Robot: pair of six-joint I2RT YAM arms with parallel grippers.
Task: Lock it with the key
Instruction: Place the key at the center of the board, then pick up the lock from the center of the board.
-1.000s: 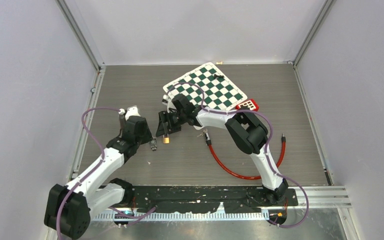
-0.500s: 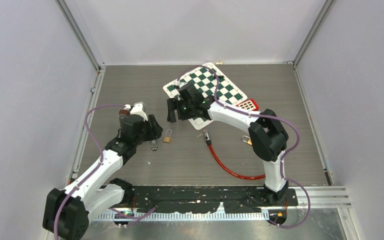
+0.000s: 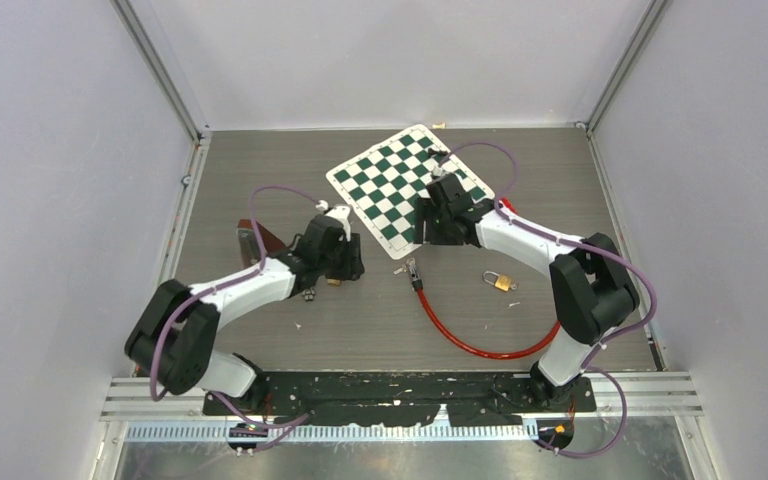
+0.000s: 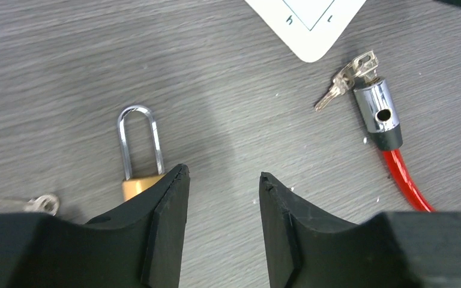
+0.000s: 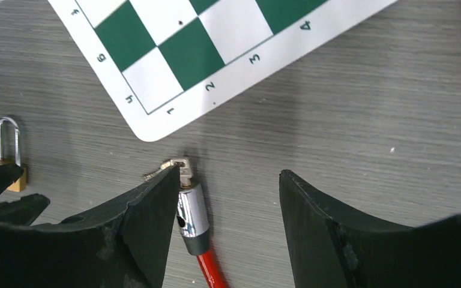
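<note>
Left gripper (image 4: 223,175), half open and empty, has moved beside the released padlock (image 4: 137,187), left of frame; right gripper (image 5: 229,174), wide open, empty, has withdrawn; locking pending.

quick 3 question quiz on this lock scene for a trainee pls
1. True or false: the left hand is gripping the padlock.
2. What colour is the cable? A blue, B red, C green.
3. Fill in: the keys lie near a corner of the ____.

Key: 1 false, since its jaws stand apart with nothing between them; 2 B; 3 chessboard.
</note>
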